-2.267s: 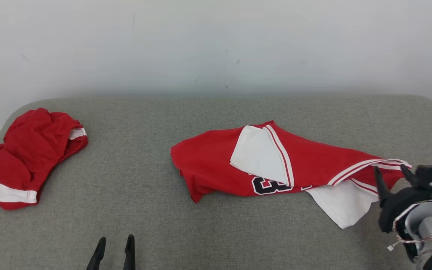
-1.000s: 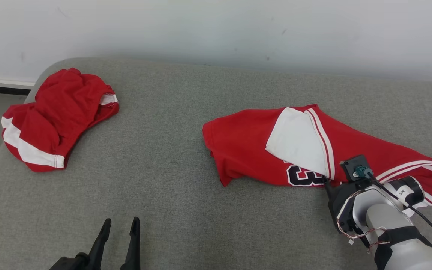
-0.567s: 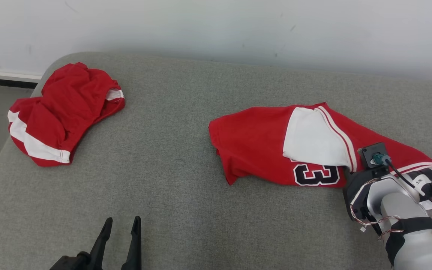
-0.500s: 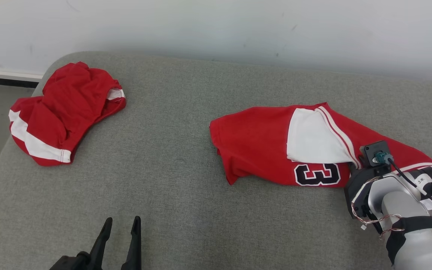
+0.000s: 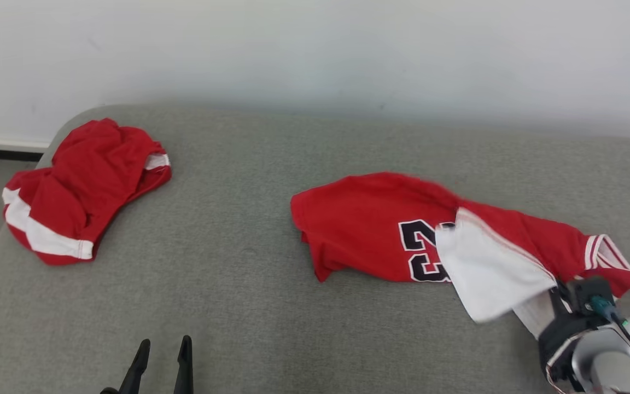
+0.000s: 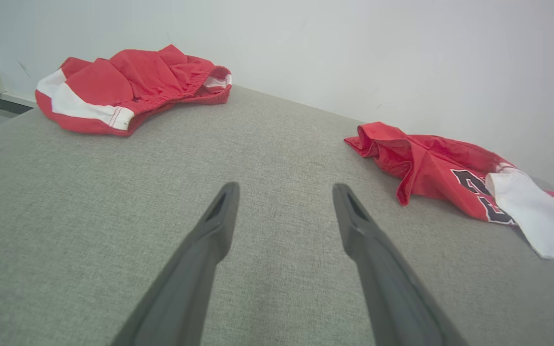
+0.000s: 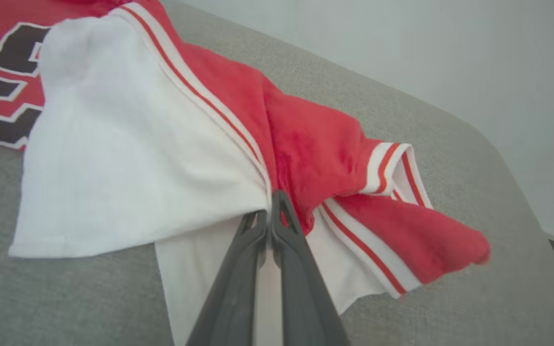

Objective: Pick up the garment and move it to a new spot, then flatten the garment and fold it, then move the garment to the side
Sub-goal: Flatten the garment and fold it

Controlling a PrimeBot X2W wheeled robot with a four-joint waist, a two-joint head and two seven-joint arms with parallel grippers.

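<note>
the right gripper pinches the jersey at its white fold, fingers tight on the cloth. the left gripper hovers with fingers wide, holding nothing

smooth cloth garment, rough woven surface

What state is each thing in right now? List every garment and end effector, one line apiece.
red and white jersey with a black number: rumpled on the grey fabric surface, white flap turned over part of the number, striped edge pinched.
red shorts with white bands: bunched in a heap at the far left, untouched.
left end effector: open, holding nothing.
right end effector: shut on the jersey's gathered edge.
</note>
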